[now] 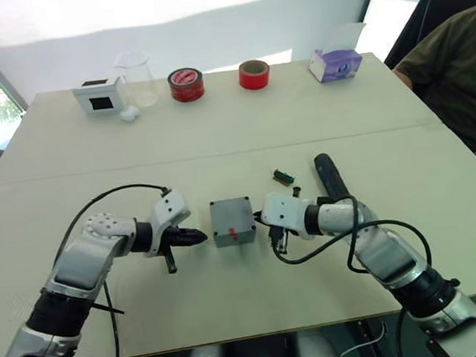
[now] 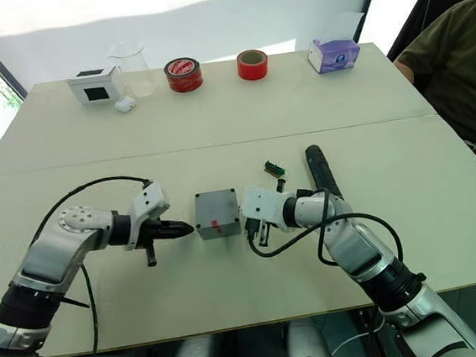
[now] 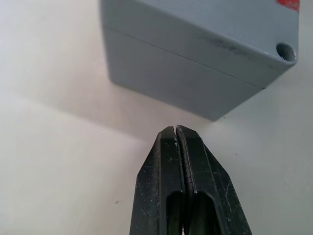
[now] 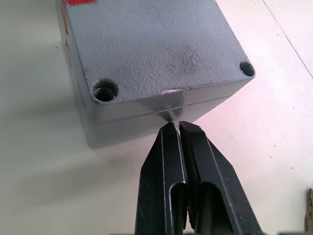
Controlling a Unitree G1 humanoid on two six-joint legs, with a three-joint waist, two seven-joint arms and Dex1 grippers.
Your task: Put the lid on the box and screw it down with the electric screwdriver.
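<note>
Grey lid seated on grey box, red-marked, upright mid-bench; black electric screwdriver lying flat near its right.

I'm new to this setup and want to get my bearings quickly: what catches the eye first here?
The grey box sits around the middle of the table with its lid already on, flanked by the left gripper and right gripper, both shut with tips pointing at its sides. The black electric screwdriver lies just beyond the right arm. Two red tape rolls stand out along the far edge.
</note>
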